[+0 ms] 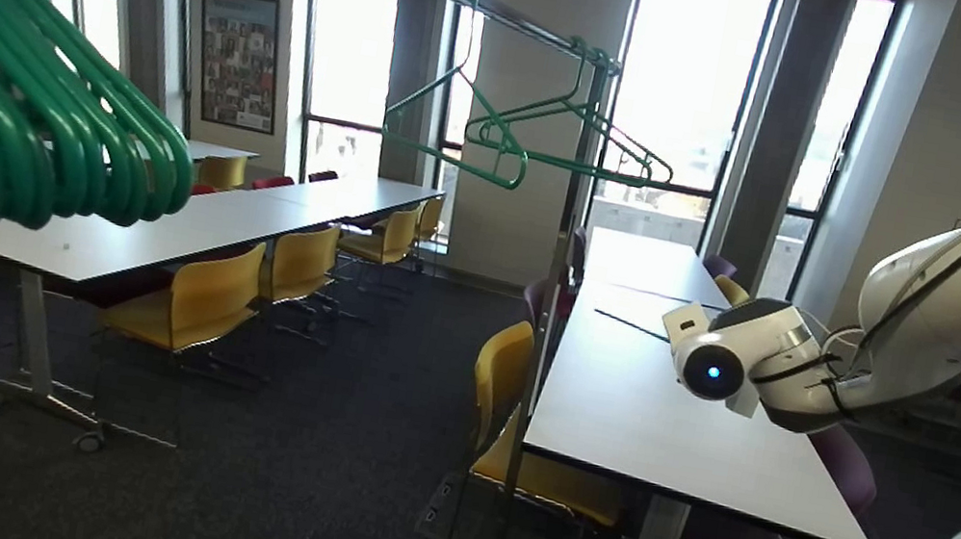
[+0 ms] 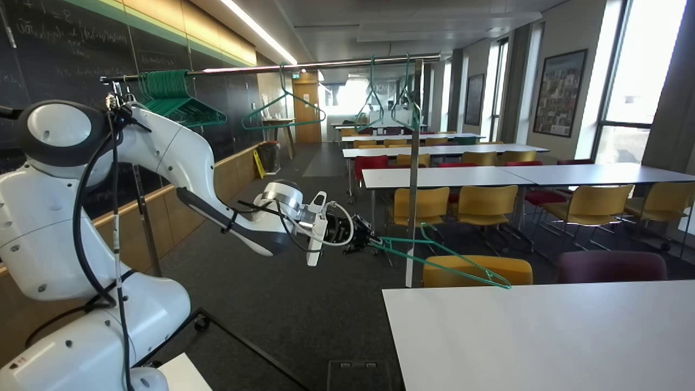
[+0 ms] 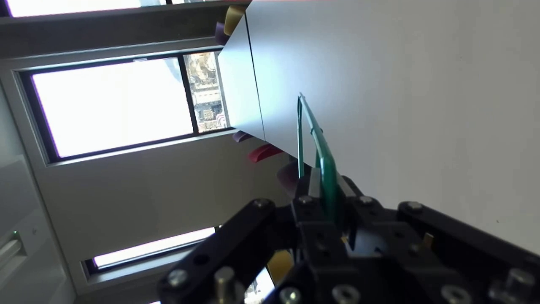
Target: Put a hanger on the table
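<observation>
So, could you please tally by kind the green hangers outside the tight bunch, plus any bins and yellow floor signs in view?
Held green hanger, in the jaws: 1
Separate green hangers, hung on the rail: 3
Bin: 1
Yellow floor sign: 1
Total: 6

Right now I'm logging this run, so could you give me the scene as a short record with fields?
Claw: closed on a green hanger
Hanger direction: extended toward the white table
Hanger touching table: cannot tell
Rail: bunch of hangers, three others farther along
Chairs by table: yellow chair, purple chair
Task status: hanger not yet released
</observation>
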Controlling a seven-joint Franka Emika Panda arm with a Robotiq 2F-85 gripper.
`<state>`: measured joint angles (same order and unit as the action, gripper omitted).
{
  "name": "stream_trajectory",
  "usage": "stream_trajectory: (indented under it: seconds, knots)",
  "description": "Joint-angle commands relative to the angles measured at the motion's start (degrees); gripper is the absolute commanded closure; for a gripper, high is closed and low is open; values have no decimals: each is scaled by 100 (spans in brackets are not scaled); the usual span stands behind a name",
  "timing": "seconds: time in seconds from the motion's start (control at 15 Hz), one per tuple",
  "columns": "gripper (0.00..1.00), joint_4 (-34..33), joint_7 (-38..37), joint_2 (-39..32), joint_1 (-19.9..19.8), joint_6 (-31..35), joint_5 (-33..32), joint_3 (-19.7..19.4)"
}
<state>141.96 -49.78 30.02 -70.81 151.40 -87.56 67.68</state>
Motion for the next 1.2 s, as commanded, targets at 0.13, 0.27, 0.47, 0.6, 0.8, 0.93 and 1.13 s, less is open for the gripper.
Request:
stream_trajectory:
  seconds: [0.13,0.27,0.47,0.6,0.8,0.93,1.13]
  knots:
    - [98,-63,-71,-318,-1253,-1048,-1,1982]
    - [98,-165,-99,-119,-2046,-1107,137,2871]
    - [98,-447,-312,102,-3224,-1203,206,4049]
    - [98,-692,-405,565,-3772,-886,423,4457]
    - [98,-1133,-396,1181,-4412,-566,812,4833]
    - [98,-1436,-355,1613,-4727,-362,1134,4985]
    - [98,-1871,-338,2300,-5050,-160,1637,5093]
